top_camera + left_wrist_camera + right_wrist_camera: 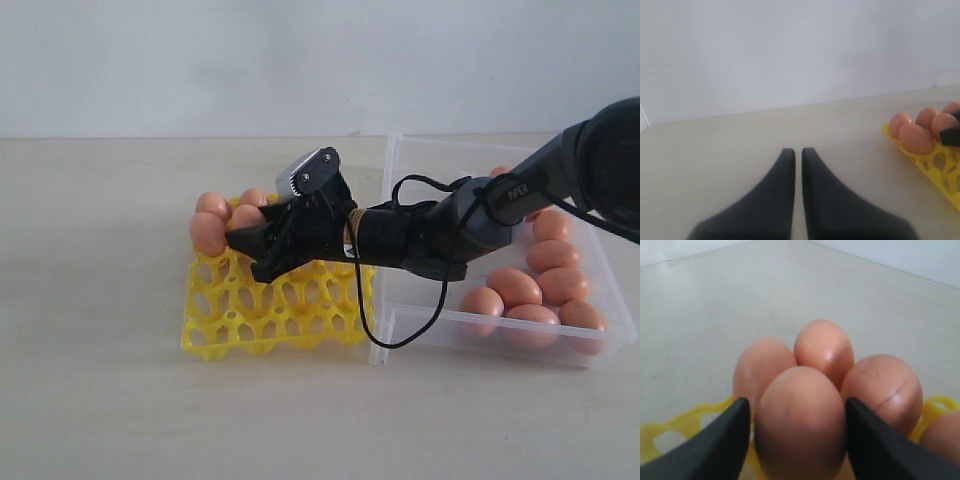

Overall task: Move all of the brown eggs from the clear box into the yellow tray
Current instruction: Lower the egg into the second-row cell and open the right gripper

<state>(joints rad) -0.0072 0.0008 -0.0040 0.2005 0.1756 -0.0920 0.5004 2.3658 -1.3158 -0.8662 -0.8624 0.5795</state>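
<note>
Brown eggs (pixel 802 420) (smooth, matte ovals)

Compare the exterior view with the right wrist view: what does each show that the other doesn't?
Exterior only: the shallow transparent plastic box with several orange-brown oval eggs left inside it, and the black right arm reaching in from the right.

Right wrist only: a close-up of one egg between the black fingers, where contact is unclear, and a faint dark line on a neighbouring egg.

Both: the bright yellow lattice egg tray, the cluster of placed eggs at one corner, and the right gripper.
</note>
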